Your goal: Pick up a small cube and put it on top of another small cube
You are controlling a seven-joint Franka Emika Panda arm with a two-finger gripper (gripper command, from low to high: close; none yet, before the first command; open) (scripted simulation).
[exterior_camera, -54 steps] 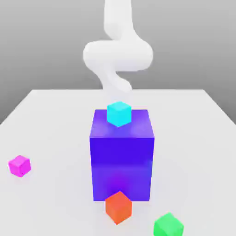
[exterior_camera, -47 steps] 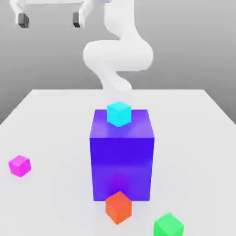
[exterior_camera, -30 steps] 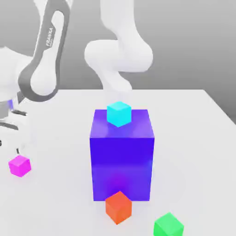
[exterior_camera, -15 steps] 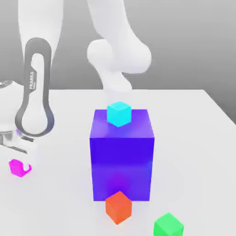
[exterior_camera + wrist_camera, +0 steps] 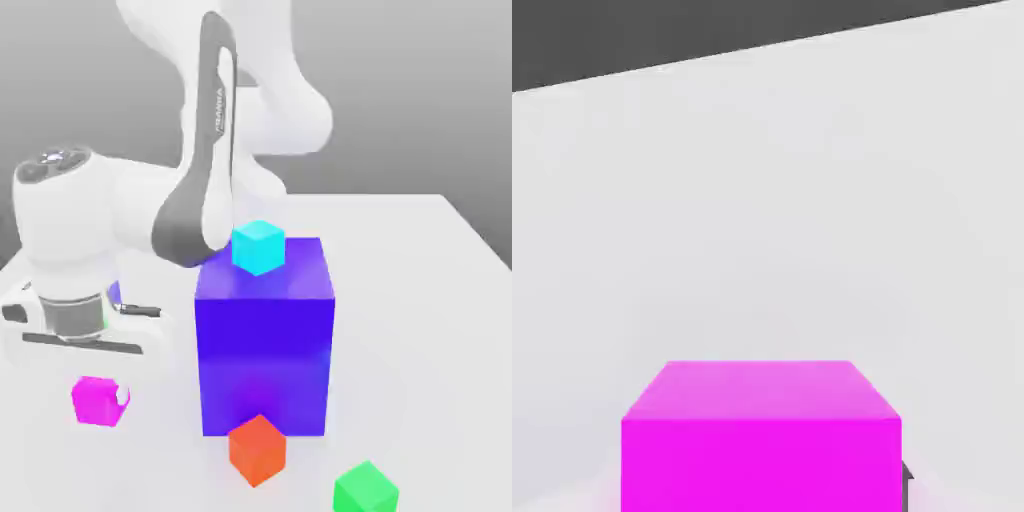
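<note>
The small cube (image 5: 92, 404), glossy magenta-pink, sits between the fingers of my gripper (image 5: 99, 393) at the exterior view's left, beside the big blue-purple block (image 5: 264, 340). The gripper is shut on it, and a pale fingertip (image 5: 121, 396) shows against the cube's right face. In the hand view the small cube (image 5: 762, 440) is close up, with a dark sliver of a finger (image 5: 906, 487) at its side. I cannot tell whether the cube touches the table. A small cyan cube (image 5: 258, 247) rests on top of the big block.
An orange-red cube (image 5: 257, 449) stands in front of the big block. A green cube (image 5: 365, 489) lies at the front right. The arm's white links (image 5: 205, 190) reach over the block's left side. The white table (image 5: 420, 300) stretches to the right.
The hand came down at the left and shut on the magenta cube. Hand and cube have since shifted to the right and forward, toward the big block.
</note>
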